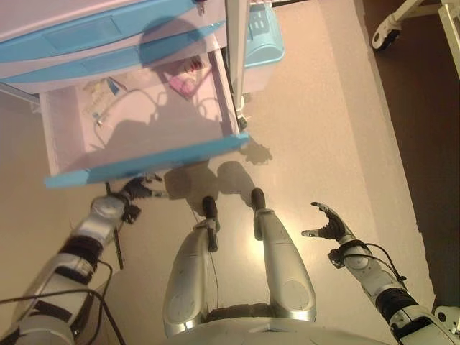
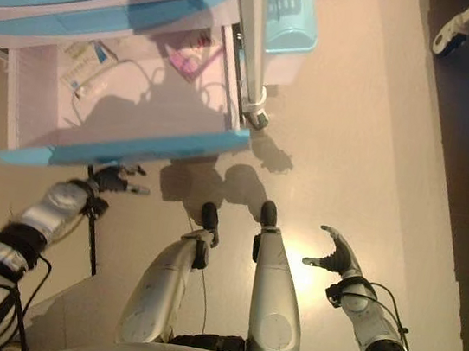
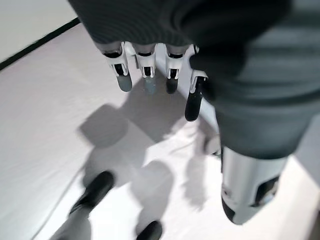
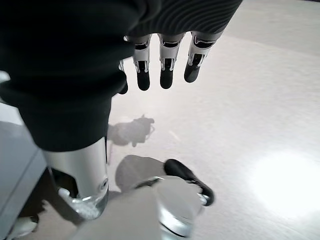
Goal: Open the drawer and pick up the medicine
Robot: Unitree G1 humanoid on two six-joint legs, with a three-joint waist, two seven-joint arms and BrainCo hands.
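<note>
The bottom drawer (image 1: 144, 162) of a white cabinet with blue fronts stands pulled out. Inside lie a pink packet (image 1: 181, 85), a white and blue medicine box (image 1: 100, 93) and a thin white cord. My left hand (image 1: 136, 190) is just below and in front of the drawer's blue front edge, apart from it. Its fingers (image 3: 145, 70) are straight and hold nothing. My right hand (image 1: 329, 224) hangs open over the floor at the right, far from the drawer. Its fingers (image 4: 167, 65) are straight and empty.
Two shut blue-fronted drawers (image 1: 86, 36) sit above the open one. A light blue bin (image 1: 262, 39) stands right of the cabinet's post (image 1: 237, 57), which has a caster at its foot. A white wheeled frame (image 1: 388, 29) is at the far right.
</note>
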